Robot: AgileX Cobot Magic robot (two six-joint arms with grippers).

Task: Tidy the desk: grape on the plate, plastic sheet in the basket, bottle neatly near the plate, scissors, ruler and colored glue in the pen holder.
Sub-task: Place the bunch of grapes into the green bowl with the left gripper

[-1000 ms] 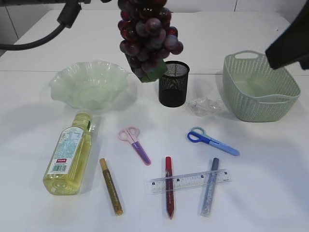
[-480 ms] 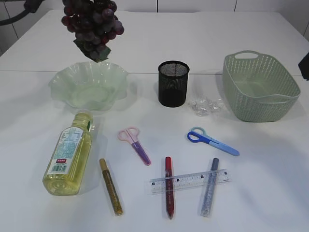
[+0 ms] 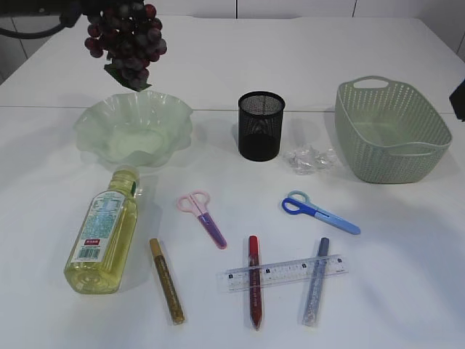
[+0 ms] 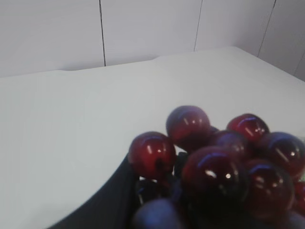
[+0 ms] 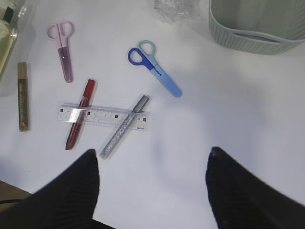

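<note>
A dark red grape [image 3: 125, 40] bunch hangs over the pale green plate [image 3: 91, 120] at the back left. My left gripper is shut on it; the grape [image 4: 214, 162] fills the lower right of the left wrist view beside one dark finger [image 4: 107, 202]. My right gripper [image 5: 152, 155] is open and empty, high over the ruler [image 5: 102, 116]. The bottle [image 3: 102, 233] lies on its side. Pink scissors [image 3: 203, 216], blue scissors [image 3: 320, 212], the clear ruler [image 3: 285, 272] and gold [image 3: 167, 281], red [image 3: 254, 280] and silver [image 3: 316, 280] glue lie in front. The crumpled plastic sheet [image 3: 309, 158] lies between pen holder [image 3: 261, 126] and basket [image 3: 392, 163].
The ruler rests across the red and silver glue sticks. A dark piece of the right arm [image 3: 459, 94] shows at the right edge. Bare white table lies behind the plate and the holder.
The grape bunch has travelled left, from above the pen holder to above the plate. The right arm has pulled back almost out of the exterior view.
</note>
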